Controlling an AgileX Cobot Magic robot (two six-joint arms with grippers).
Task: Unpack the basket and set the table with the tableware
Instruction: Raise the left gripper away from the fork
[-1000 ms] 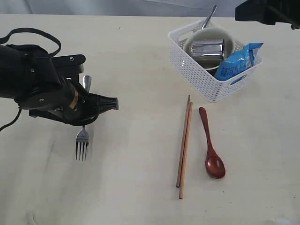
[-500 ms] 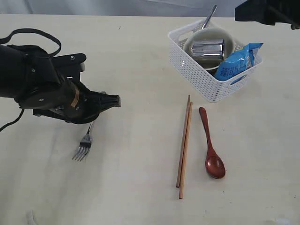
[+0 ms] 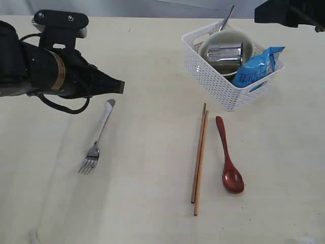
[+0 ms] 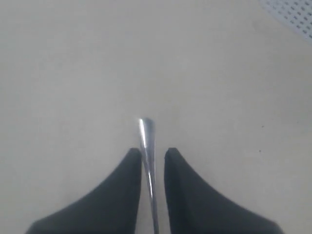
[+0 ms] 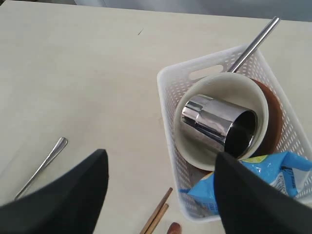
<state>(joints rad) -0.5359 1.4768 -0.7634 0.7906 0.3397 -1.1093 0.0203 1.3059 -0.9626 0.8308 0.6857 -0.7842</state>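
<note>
Points the right pincer, spread wide, at the white perforated plastic basket in the far right corner of the surface; nearer than the left pincer, slightly parted, seemingly clear of the steel fork.

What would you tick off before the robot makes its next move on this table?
1. The fork lies flat on the table, clear of the left gripper: ok.
2. The left gripper has its jaws slightly apart and holds nothing: ok.
3. The right gripper is wide open and empty by the basket: ok.
4. The chopsticks and spoon lie side by side on the table: ok.
5. The basket is unpacked: not ok; bowl, cup, knife, plate and snack bag are inside.
6. The cup is steady for grasping: cannot tell; it lies on its side in the bowl.
</note>
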